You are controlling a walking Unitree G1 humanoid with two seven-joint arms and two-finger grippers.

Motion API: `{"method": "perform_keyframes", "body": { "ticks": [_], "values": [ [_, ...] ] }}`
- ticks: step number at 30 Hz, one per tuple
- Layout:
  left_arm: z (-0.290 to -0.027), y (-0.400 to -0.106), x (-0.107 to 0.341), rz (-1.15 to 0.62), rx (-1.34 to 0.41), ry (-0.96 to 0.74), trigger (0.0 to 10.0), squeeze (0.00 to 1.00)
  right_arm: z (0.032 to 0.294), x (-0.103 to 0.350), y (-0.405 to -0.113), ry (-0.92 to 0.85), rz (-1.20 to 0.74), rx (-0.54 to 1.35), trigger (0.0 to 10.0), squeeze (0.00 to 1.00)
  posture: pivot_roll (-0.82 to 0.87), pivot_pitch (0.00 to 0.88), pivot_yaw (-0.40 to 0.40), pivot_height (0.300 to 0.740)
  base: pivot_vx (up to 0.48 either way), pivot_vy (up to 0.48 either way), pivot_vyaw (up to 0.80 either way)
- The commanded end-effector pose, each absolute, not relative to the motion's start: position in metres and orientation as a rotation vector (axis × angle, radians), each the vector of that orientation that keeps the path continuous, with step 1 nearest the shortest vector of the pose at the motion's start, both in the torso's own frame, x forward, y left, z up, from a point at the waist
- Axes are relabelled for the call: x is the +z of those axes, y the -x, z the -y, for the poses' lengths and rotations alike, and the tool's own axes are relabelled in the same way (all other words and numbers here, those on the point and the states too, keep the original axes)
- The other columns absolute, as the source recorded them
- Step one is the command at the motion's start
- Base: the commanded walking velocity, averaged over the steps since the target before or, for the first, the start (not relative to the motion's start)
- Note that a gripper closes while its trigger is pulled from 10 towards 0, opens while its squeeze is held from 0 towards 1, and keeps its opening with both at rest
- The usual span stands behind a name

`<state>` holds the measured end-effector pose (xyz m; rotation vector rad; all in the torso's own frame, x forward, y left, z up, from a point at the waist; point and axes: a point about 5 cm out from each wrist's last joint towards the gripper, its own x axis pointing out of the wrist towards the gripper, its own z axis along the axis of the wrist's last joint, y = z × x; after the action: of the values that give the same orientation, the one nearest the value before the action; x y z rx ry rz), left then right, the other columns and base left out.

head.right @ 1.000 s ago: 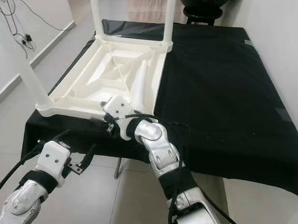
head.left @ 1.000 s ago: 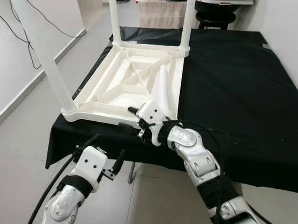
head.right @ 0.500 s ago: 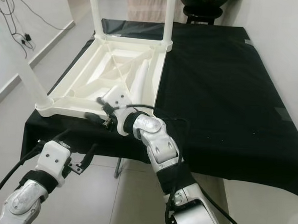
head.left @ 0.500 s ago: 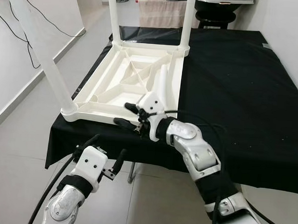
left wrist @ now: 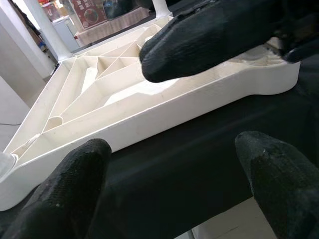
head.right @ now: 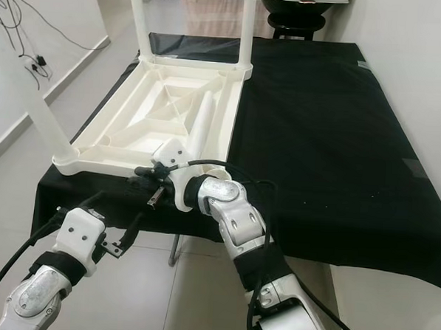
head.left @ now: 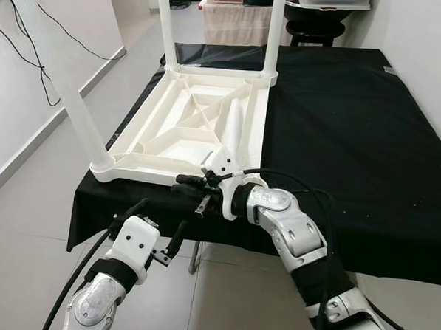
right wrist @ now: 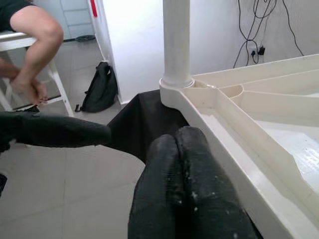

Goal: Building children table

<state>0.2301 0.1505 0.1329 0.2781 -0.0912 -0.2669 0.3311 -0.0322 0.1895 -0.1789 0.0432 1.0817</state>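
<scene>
Upturned white plastic children's table top (head.left: 185, 126), three legs fitted, upper left of centre on the black cloth-covered table (head.left: 355, 128). Loose white plastic leg (head.left: 234, 125) lying inside its ribbed underside. Right gripper (head.left: 193, 192) at the near rim, fingers pressed together, holding nothing. Left gripper (head.left: 158, 232) lower left, spread wide, empty. Best to open wide, reach over the rim, grasp the leg mid-length.

Cream-white tabletop (head.left: 184, 126) on plain black cloth (head.left: 355, 135).
</scene>
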Motion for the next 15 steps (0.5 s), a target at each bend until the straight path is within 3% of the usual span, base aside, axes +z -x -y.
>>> {"method": "perform_keyframes", "body": {
  "ticks": [1, 11, 15],
  "values": [
    [-0.153, -0.229, 0.127, 0.056, -0.265, -0.285, 10.0, 0.00, 0.032, 0.192, -0.332, 0.151, -0.047, 1.069, 0.0, 0.00, 0.03, 0.108, 0.050, 0.740, 0.000, 0.000, 0.00],
    [-0.153, -0.230, 0.128, 0.058, -0.262, -0.286, 10.0, 0.00, 0.035, 0.191, -0.346, 0.138, -0.074, 0.911, 0.0, 0.00, 0.03, 0.110, 0.049, 0.740, 0.000, 0.000, 0.00],
    [-0.153, -0.230, 0.128, 0.058, -0.259, -0.285, 10.0, 0.00, 0.040, 0.187, -0.337, 0.132, -0.080, 0.997, 0.0, 0.00, 0.03, 0.112, 0.049, 0.740, 0.000, 0.000, 0.00]
  ]
}}
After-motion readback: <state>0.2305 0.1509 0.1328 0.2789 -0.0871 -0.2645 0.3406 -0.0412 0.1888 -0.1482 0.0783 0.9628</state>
